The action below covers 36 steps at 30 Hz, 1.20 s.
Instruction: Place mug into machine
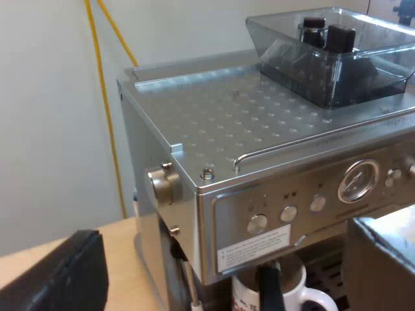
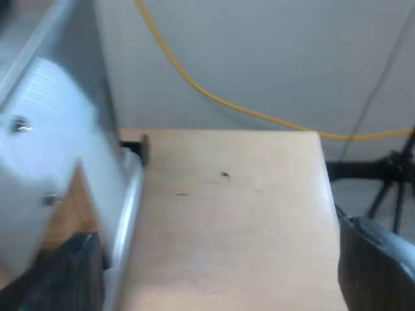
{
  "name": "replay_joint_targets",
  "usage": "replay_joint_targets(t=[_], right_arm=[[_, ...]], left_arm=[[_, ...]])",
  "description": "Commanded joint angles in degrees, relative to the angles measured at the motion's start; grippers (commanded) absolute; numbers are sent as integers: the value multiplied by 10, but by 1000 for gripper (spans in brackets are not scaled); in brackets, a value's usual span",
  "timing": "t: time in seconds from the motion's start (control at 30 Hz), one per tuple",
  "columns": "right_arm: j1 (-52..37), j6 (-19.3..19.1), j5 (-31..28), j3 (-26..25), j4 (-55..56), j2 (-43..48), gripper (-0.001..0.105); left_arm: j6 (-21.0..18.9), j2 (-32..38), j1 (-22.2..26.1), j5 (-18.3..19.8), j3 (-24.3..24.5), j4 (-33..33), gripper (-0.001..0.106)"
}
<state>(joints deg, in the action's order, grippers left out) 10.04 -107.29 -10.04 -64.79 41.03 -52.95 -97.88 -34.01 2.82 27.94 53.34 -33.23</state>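
Left claw (image 1: 224, 262): fingers wide apart, nothing between them, hanging off the front corner of the espresso machine (image 1: 259, 129). Right claw (image 2: 214, 272): fingers also spread and empty, over bare tabletop (image 2: 233, 214) alongside the machine's flank.

Mug (image 1: 288, 293): white, glossy, ceramic by the look of it. It sits in the machine's front bay at six o'clock from the row of round buttons (image 1: 288, 212). Its looped handle juts toward four o'clock from the body. A dark piece (image 1: 269, 285) stands across the mug's mouth; I cannot tell what it is.

Judgement: the mug looks as good as placed, so what's left is to leave it cleanly.
- Keep the left claw open and pull straight back, away from the handle side, since a glazed mug would slide at a nudge.
- Whether the base sits flat I cannot tell. Check that before calling it done.

Materials:
- Machine is brushed steel with square edges; the top plate is dimpled in a grid.
- Pressure dial (image 1: 358, 181) is glass-faced.
- Bean hopper (image 1: 337, 58), at twelve o'clock from the dial, is smoky clear plastic.
- Tabletop is pale matt wood.
- Yellow cable (image 1: 104, 97) runs along the wall.
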Motion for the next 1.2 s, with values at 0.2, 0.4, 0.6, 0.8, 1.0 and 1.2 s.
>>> replay_joint_targets(t=[0.2,0.4,0.6,0.8,1.0,1.2], right_arm=[[-74,-10,73,-4,0,15,76],[-115,-14,95,-4,13,41,76],[-119,-21,95,21,17,96,76],[-119,-15,100,77,17,187,76],[-119,-5,129,117,67,287,76],[-119,12,129,136,117,369,76]], left_arm=[[13,19,0,6,5,-6,81],[17,24,0,6,5,-19,81],[17,56,0,6,5,-32,81],[17,114,0,6,5,-69,81],[17,170,0,6,-3,-122,81],[17,229,0,6,-22,-174,81]])
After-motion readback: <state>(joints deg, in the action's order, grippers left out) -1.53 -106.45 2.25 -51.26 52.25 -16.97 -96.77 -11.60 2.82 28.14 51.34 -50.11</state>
